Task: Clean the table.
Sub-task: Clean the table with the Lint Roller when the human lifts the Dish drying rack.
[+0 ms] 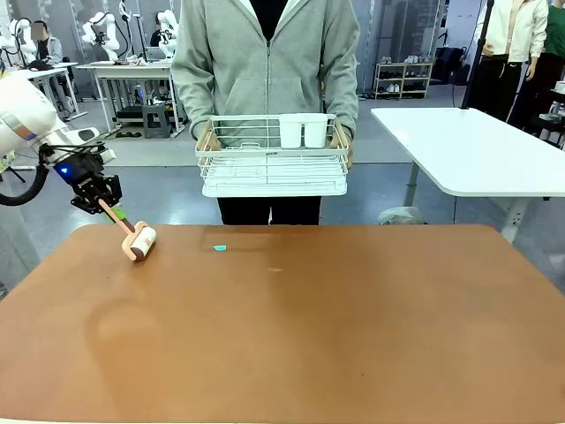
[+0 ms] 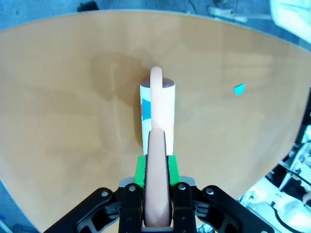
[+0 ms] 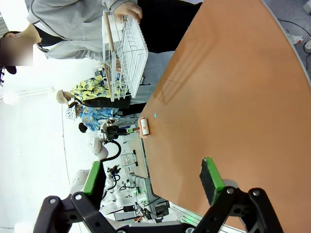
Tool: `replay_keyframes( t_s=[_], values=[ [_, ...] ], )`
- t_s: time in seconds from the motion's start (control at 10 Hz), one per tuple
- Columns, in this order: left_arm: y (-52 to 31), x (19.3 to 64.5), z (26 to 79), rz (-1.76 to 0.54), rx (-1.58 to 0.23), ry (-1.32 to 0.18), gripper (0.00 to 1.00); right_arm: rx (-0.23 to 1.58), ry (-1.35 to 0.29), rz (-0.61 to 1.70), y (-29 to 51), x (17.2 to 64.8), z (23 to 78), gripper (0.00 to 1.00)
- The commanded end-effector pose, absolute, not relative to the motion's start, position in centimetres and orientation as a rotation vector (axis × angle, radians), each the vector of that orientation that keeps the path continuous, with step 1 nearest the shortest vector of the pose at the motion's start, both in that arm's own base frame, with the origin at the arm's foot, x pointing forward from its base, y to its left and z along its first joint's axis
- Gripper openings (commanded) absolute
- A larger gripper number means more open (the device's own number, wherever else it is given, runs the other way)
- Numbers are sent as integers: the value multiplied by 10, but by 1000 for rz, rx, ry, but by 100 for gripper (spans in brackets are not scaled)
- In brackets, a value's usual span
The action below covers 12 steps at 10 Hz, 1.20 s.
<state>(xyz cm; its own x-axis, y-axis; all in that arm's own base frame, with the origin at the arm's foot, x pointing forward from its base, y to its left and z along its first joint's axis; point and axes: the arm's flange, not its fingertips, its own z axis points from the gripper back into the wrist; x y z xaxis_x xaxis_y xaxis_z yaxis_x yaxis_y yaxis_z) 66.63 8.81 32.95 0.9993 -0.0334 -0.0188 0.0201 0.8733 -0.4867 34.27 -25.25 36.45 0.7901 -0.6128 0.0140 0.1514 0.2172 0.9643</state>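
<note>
The left fingers are closed tight on the pink handle of a lint roller, green pads pressed to either side of it. The roller's white drum rests on the reddish-brown worktop near its far left corner, and the handle slants up and back past the left edge. A small teal scrap lies near the far edge, to the right of the roller and apart from it. The right fingers are spread wide with nothing between them, the worktop lying beyond them. At the far edge a person in a grey hoodie holds a white wire rack by both ends, off the worktop, with two white cups standing inside.
</note>
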Motion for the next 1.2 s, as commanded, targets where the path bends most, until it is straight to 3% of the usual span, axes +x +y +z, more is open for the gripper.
replay_keyframes(
  t_s=[0.0, 0.8, 1.1],
  values=[
    [57, 657, 311, -61, -519, 79, 0, 1250, -444, -554, -253, 342, 367, 100],
    [-179, 661, 270, -77, -519, 187, 0, 1250, -444, -554, -253, 342, 367, 100],
    [-218, 662, 313, -91, -529, 149, 0, 1250, -444, -554, -253, 342, 367, 100]
  ],
)
